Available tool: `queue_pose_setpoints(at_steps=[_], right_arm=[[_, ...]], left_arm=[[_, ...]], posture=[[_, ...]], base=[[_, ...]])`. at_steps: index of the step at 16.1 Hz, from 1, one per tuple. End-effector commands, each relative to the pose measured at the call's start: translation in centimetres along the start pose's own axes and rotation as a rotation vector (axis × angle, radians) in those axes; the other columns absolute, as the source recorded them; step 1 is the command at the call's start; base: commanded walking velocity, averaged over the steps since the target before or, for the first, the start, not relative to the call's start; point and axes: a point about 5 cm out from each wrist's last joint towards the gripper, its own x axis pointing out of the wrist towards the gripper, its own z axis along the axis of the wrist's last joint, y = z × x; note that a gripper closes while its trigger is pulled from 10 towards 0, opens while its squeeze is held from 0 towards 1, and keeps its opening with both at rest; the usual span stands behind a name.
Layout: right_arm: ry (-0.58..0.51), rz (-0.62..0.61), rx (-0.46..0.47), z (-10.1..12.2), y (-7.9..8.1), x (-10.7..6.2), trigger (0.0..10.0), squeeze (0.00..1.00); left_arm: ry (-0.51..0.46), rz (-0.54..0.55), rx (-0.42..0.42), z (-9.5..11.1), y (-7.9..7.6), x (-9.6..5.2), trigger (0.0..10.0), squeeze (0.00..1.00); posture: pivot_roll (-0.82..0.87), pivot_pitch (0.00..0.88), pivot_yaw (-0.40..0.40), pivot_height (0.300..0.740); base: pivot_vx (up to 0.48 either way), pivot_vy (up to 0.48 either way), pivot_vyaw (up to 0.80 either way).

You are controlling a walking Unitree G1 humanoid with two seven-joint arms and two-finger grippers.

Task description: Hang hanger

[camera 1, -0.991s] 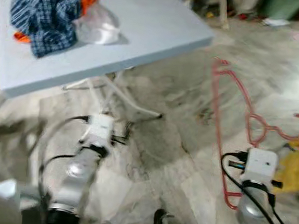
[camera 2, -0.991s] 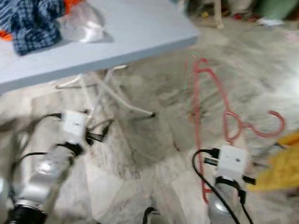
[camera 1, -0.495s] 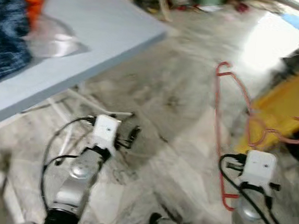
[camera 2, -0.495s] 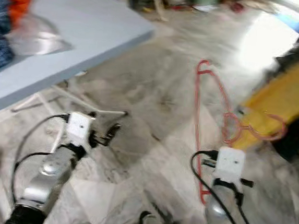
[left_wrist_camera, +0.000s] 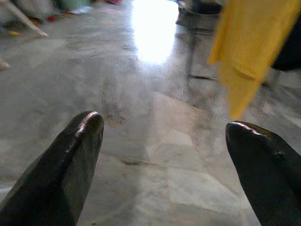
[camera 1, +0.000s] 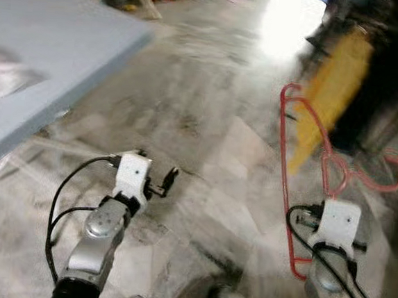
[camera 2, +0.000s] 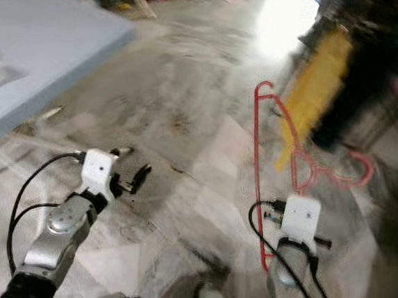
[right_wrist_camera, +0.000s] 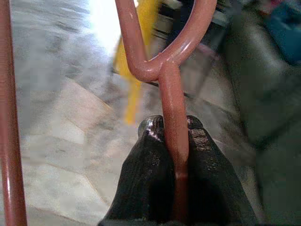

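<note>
Red plastic hanger (right_wrist_camera: pixel 173 117) is kept clamped in the right tool (right_wrist_camera: pixel 173 129), carried above the marble floor (camera 1: pixel 208 122), left tool (left_wrist_camera: pixel 162 132) gaping empty, as the grey surface (camera 1: pixel 48 45) has slid aside and yellow cloth (camera 1: pixel 333 84) is neared.

Blue-grey table (camera 1: pixel 70 33); yellow cloth (left_wrist_camera: pixel 249 52); marble floor (camera 1: pixel 201 121)
</note>
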Motion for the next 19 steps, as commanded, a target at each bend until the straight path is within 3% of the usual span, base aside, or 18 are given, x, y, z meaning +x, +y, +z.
queue_pose_setpoints(at_steps=[1, 6, 10, 15, 19], right_arm=[[0.004, -0.022, -0.007, -0.1, -0.5, -0.1, 10.0, 0.0], [0.003, -0.027, -0.007, -0.2, -0.6, -0.2, 10.0, 0.0], [0.026, -0.041, -0.035, -0.7, -0.7, -0.3, 10.0, 0.0], [0.034, -0.045, -0.02, -0.8, -1.0, -0.2, 10.0, 0.0], [0.031, -0.047, -0.007, -0.7, -1.0, -0.1, 10.0, 0.0]], left_arm=[[0.004, -0.03, -0.005, -0.2, -0.7, 0.0, 10.0, 0.0], [0.012, -0.05, 0.004, -0.7, -0.8, -0.2, 10.0, 0.0], [0.051, -0.06, -0.054, -2.1, -0.5, -0.7, 10.0, 0.0], [0.061, -0.062, -0.063, -2.6, -0.6, -0.7, 10.0, 0.0], [0.061, -0.074, -0.071, -2.9, -0.8, -0.6, 10.0, 0.0]], posture=[[-0.15, 0.207, 0.028, 0.74], [-0.15, 0.21, 0.031, 0.74], [-0.16, 0.208, 0.025, 0.74], [-0.16, 0.199, 0.019, 0.74], [-0.17, 0.198, 0.017, 0.74]], base=[[0.0, 0.0, -0.8], [0.0, 0.0, -0.79], [0.0, 0.0, 0.0], [0.0, 0.0, 0.0], [0.295, 0.0, 0.0]])
